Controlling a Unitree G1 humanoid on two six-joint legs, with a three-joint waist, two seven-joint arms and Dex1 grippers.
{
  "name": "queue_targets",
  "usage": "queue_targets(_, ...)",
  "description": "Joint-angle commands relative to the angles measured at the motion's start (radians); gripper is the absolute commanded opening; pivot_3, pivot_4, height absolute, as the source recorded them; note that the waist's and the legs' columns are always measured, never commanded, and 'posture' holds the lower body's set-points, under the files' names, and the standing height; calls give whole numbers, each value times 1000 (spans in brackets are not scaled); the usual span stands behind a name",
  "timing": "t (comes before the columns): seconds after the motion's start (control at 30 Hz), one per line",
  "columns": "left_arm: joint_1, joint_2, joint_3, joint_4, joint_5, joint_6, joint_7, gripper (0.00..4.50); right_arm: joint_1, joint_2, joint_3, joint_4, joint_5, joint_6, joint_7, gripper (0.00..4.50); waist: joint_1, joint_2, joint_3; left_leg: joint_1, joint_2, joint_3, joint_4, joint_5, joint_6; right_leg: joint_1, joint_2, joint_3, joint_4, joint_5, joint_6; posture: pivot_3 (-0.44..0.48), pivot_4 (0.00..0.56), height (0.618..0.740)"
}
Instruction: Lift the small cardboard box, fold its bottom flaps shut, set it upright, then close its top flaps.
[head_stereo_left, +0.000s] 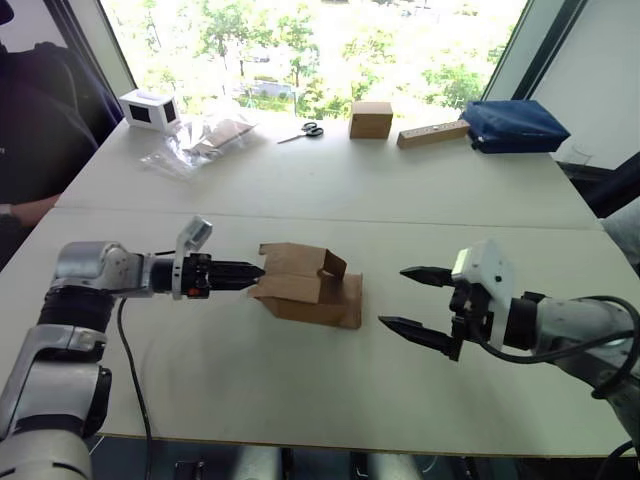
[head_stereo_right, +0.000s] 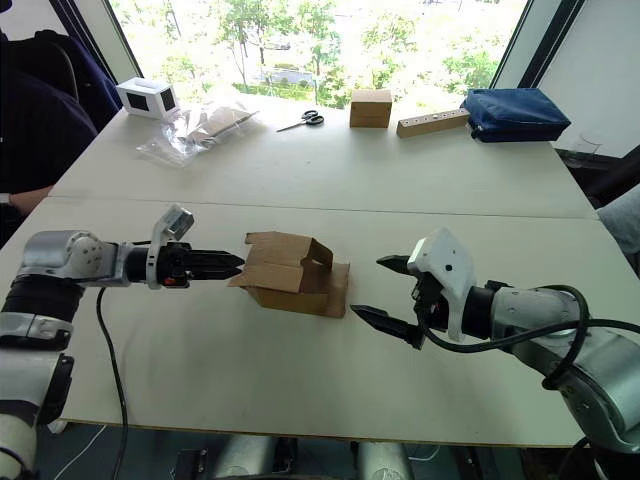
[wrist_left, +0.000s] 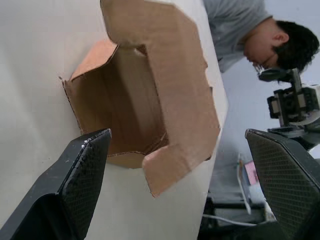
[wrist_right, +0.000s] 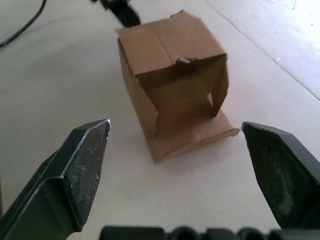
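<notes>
Small cardboard box (head_stereo_left: 305, 290) lying tipped on its side around the middle of the white surface (head_stereo_left: 200, 380), not yet lifted. Stretching its long axis left to right, straight along the line between the two arms, and showing an open end to each of them. Looking plain, brown, corrugated and unmarked, with light creasing at the folds and nothing folded shut so far.

Left pincer (head_stereo_left: 250, 271) reaching in level from the left, tips arriving right at the near end of the box, so sitting the closer of the two. Standing spread wide in its own wrist view, one finger low beside the surface and the other above it, gripping nothing. Hard to tell whether the tips are actually touching cardboard.

Right pincer (head_stereo_left: 395, 297) hovering just off the opposite end, close but clearly apart from it. Gaping wide as well, carrying nothing, with the box framed squarely between its fingers in the right wrist view.

Left-end flaps (wrist_left: 175, 90) splaying outward around a hollow interior. Right-end flaps (wrist_right: 200, 137) hanging open too, one lying flat on the surface and another jutting out at the side. Not possible to say which end is serving as bottom and which as top.

Judging from this layout: likely calling for both pincers closing in along that shared axis for the lift.
</notes>
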Motion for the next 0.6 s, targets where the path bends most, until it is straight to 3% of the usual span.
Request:
queue_targets(0.03, -41, -21, -28, 24, 29, -26, -47, 4425, 23, -11, -65, -48, 43, 9, -21, 4435, 0, 0, 0, 0, 0, 0, 0, 0, 0, 0, 0, 0, 0, 0, 0, 0, 150, 740)
queue_targets(0.6, -200, -184, -83, 270, 198, -177, -193, 4425, 135, -74, -85, -119, 49, 0, -44, 4435, 1, 0, 0, 0, 0, 0, 0, 0, 1, 0, 0, 0, 0, 0, 0, 0, 150, 740)
